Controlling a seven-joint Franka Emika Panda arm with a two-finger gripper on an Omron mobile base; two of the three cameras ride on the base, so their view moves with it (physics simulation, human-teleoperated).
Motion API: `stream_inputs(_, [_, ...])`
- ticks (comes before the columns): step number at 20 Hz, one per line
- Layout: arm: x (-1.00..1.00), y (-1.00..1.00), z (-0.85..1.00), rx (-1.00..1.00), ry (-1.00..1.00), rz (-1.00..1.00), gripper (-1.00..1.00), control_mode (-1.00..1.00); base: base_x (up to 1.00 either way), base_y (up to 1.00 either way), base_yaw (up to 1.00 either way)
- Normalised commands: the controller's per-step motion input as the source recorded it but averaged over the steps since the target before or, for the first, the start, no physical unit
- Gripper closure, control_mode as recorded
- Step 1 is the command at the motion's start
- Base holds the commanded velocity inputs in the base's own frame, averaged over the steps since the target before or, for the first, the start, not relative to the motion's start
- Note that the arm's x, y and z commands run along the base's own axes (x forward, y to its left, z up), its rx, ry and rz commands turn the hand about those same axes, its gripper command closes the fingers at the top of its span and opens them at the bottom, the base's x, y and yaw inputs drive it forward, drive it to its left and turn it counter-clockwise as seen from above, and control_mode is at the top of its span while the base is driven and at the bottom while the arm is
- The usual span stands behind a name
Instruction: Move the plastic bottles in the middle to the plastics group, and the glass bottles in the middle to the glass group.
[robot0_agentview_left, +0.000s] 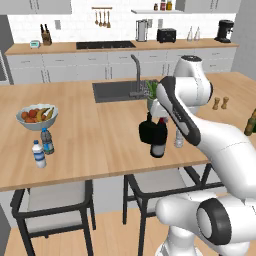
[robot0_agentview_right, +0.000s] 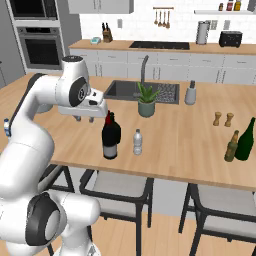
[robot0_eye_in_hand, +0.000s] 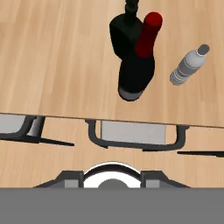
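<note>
- The wine bottle with its red foil top stands upright near my edge of the island counter, and the squat black bottle sits right behind it, so close I can't tell whether they touch.
- Just beside them to the right stands the clear water bottle, grey cap up. These three make up the unsorted middle lot.
- The plastics group, two small bottles, waits well off to the left next to the fruit bowl; I reckon the clear bottle belongs there.
- The olive-green bottle marks the glass group far to the right, with a slimmer brown bottle beside it and two wooden shakers further back.
- My gripper hangs above the counter, left of the wine bottle's neck and apart from it, carrying nothing.
- Its jaws are parted.
- From the hand camera I look down on the three bottles standing ahead of the fingers, the wine bottle nearest. That looks like my first pick, though I'm judging here.
</note>
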Motion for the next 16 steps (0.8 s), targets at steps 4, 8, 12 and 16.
stream_inputs(4, [-0.14, 0.00, 0.00, 0.00, 0.00, 0.00, -1.00, -1.00, 0.00, 0.00, 0.00])
stream_inputs(8, [-0.22, 0.01, 0.00, 0.00, 0.00, 0.00, -1.00, -1.00, 0.00, 0.00, 0.00])
stream_inputs(12, [-0.03, 0.00, 0.00, 0.00, -0.07, -0.01, -1.00, -1.00, 0.00, 0.00, 0.00])
stream_inputs(16, [0.14, -0.01, 0.00, 0.00, -0.09, -0.04, -1.00, -1.00, 0.00, 0.00, 0.00])
